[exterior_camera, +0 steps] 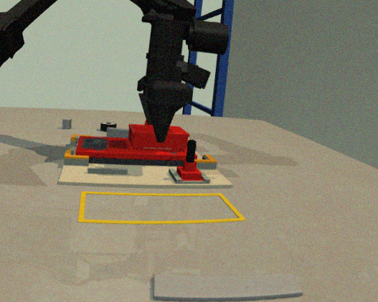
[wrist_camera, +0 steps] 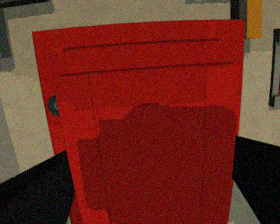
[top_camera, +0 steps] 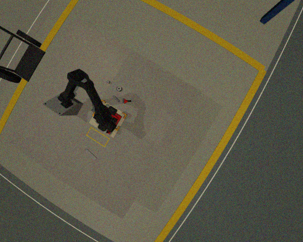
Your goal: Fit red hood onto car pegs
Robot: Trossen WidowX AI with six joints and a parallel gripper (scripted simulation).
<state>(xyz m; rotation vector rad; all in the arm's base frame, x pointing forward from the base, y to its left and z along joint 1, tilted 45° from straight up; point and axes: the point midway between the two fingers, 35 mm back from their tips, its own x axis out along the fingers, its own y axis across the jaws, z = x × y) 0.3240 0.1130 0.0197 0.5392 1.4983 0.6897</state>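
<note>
1. At the left of the exterior view, the flat red front deck of the car chassis (exterior_camera: 105, 148) is being shown inside the jig (exterior_camera: 145, 178), a pale board with orange corner stops.
2. At the middle, the red hood (exterior_camera: 158, 138) is being held on the car, over the spot where the engine would be; the engine and the four pegs are being hidden by it.
3. The gripper (exterior_camera: 161, 137) is being kept pointing straight down, its dark fingers clamped on the hood's two sides.
4. To the right, a red clamp base with a black post (exterior_camera: 190, 151) is being shown just beside the car, at the near edge of the jig.
5. Progress, as judged: pickup and carrying appear done and the hood looks seated or nearly so. Whether every peg is in its hole cannot be told. Letting go and a clean withdrawal are being left to do.
6. No brands, labels or readable writing are being shown anywhere.
</note>
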